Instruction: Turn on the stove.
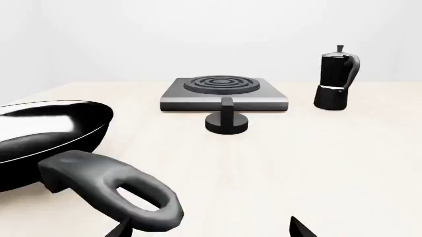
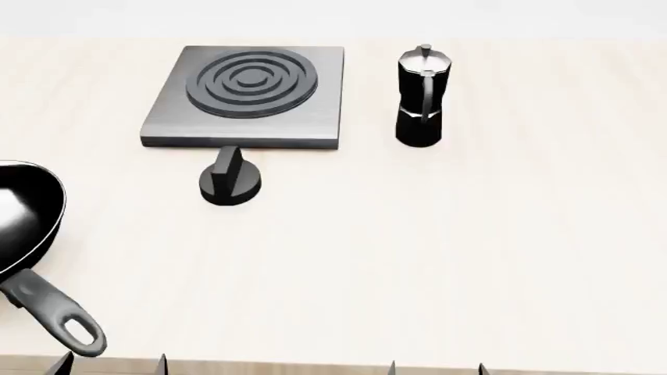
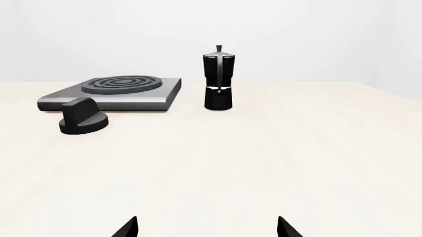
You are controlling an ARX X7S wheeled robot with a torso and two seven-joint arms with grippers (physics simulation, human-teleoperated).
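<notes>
Pale wood table (image 2: 438, 258) under a white backdrop: at your 9 o'clock in the head view lies the black frying pan (image 2: 23, 215), handle toward you. At 11 o'clock sits the stove (image 2: 245, 98), its knob (image 2: 230, 181) just in front, apart from the slab. At 1 o'clock the moka pot (image 2: 422, 95) stands upright. Your left claw (image 2: 112, 364) and right claw (image 2: 436, 367) show only fingertips at the near edge, spread wide, holding nothing.

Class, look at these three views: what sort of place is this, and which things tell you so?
Probably a simulated kitchen counter: a stove with its knob, a moka pot and a frying pan sit on a pale tabletop.
</notes>
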